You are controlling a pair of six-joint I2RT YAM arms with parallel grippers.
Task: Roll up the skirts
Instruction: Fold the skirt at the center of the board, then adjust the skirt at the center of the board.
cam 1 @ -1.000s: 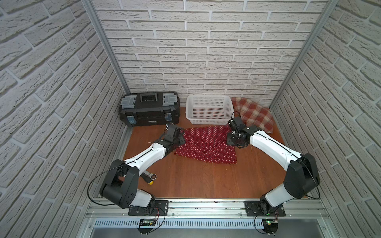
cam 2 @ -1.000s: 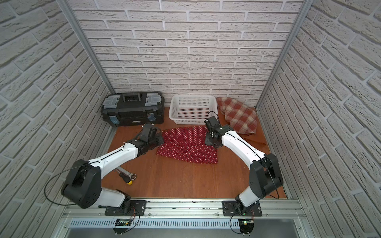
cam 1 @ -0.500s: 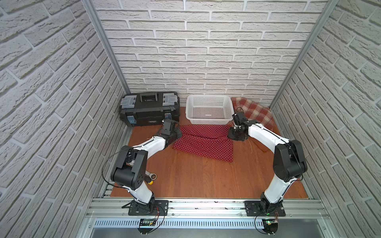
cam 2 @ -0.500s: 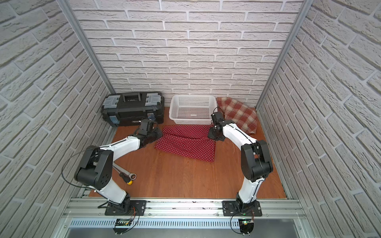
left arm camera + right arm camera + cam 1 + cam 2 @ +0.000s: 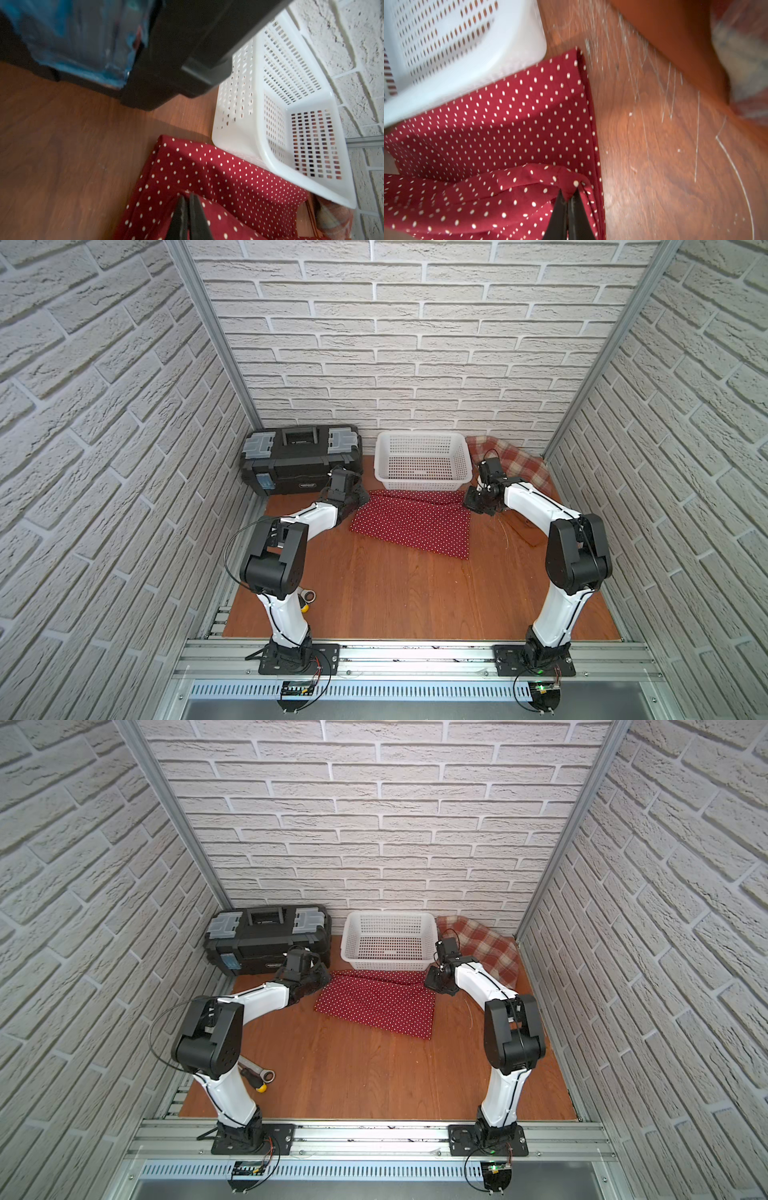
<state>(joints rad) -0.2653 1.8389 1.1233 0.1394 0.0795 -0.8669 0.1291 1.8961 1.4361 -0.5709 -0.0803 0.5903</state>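
The dark red polka-dot skirt [image 5: 411, 524] [image 5: 376, 1004] lies spread on the wooden table just in front of the basket. My left gripper [image 5: 360, 501] [image 5: 187, 197] is shut on a raised fold of its left side. On the right side, short of the far corner, my right gripper [image 5: 471, 502] [image 5: 568, 194] is shut, with a pinch of cloth [image 5: 571, 182] raised between the jaws. The plaid skirt [image 5: 517, 464] [image 5: 488, 948] lies in the back right corner, behind my right arm. A rust-orange skirt [image 5: 675, 41] lies beside it, nearly the table's colour.
A white lattice basket [image 5: 422, 485] [image 5: 268, 145] stands at the back wall, touching the skirt's far edge. A black toolbox [image 5: 299, 460] sits left of it, close to my left wrist. A wrench and screwdriver [image 5: 259, 1076] lie by the left arm's base.
Both grippers have carried the polka-dot skirt's raised folds back toward the basket. The cloth was already spread out, and its held part is being folded over toward the basket.
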